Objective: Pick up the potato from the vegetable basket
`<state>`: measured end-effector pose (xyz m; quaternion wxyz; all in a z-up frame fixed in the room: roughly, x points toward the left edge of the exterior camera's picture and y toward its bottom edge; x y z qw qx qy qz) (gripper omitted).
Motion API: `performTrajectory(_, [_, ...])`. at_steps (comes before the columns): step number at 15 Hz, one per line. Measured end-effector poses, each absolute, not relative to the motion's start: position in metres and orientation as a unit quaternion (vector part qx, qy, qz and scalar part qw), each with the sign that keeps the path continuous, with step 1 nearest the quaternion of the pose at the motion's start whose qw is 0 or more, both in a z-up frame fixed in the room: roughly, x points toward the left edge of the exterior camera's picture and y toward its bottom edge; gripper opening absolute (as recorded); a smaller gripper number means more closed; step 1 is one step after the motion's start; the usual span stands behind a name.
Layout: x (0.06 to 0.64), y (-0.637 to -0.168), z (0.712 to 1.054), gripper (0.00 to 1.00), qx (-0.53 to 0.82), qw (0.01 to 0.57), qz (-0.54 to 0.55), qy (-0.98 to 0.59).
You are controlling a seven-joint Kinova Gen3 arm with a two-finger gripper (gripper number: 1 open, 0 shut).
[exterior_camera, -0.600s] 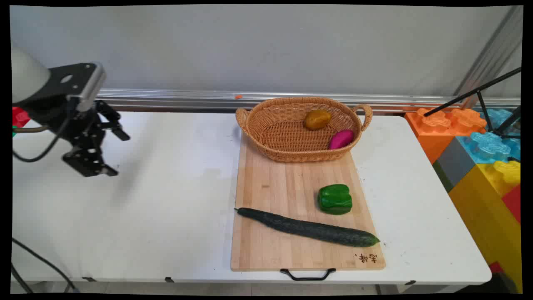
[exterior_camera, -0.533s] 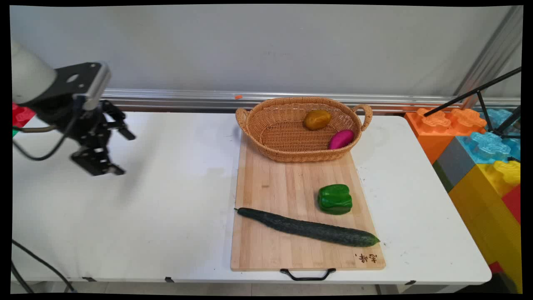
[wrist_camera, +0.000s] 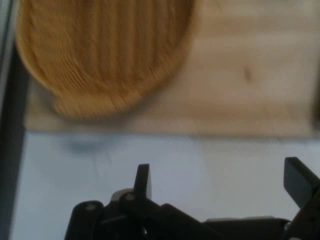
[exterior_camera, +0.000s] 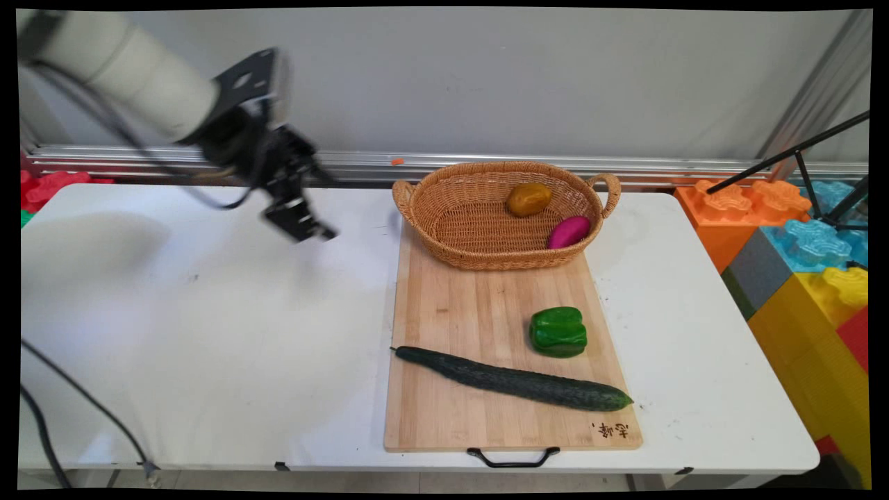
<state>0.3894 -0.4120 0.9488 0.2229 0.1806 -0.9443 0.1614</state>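
A plain grey wall (exterior_camera: 486, 76) stands behind a white table (exterior_camera: 208, 326). Big toy blocks (exterior_camera: 806, 243) in orange, blue and yellow sit past the table's edge at 3 o'clock.

A wooden board (exterior_camera: 458, 298) lies on the table. At its 12 o'clock end sits a woven basket (exterior_camera: 451, 222). Inside the basket are a brown-yellow potato (exterior_camera: 529, 198) and a pink sweet potato (exterior_camera: 569, 232). They are near each other, on the 3 o'clock side of the basket. On the board, toward 6 o'clock, sits a green pepper (exterior_camera: 558, 332). A long dark cucumber (exterior_camera: 514, 379) lies just beside the pepper, on its 6 o'clock side. I cannot tell if they touch.

The gripper (exterior_camera: 300, 221) hangs in the air over the bare table, at 9 o'clock from the basket. It is near the basket and not touching it. Its two fingers (wrist_camera: 142, 181) are spread apart and hold nothing. From the hand camera, the gripper (wrist_camera: 220, 182) looks at the basket (wrist_camera: 105, 55) and the board (wrist_camera: 240, 95) past a strip of white table (wrist_camera: 200, 155).

What could go wrong? The basket's handle is the closest thing to the gripper. If the gripper swings toward 3 o'clock while lower than now, I think it could bump the handle and push the light basket along the board. The black cable (exterior_camera: 104, 118) hangs loose from the arm and could drag on the table.
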Motion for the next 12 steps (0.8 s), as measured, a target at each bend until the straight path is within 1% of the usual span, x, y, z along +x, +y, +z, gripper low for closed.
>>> performTrajectory(3, [0.357, -0.446, 0.955, 1.00, 0.188, 0.240, 0.192, -0.933])
performTrajectory(6, [0.334, -0.480, 0.954, 1.00, 0.201, 0.249, 0.210, -0.924])
performTrajectory(9, [0.314, -0.512, 0.945, 1.00, 0.214, 0.252, 0.223, -0.917])
performTrajectory(12, [0.293, -0.546, 0.928, 1.00, 0.229, 0.256, 0.228, -0.911])
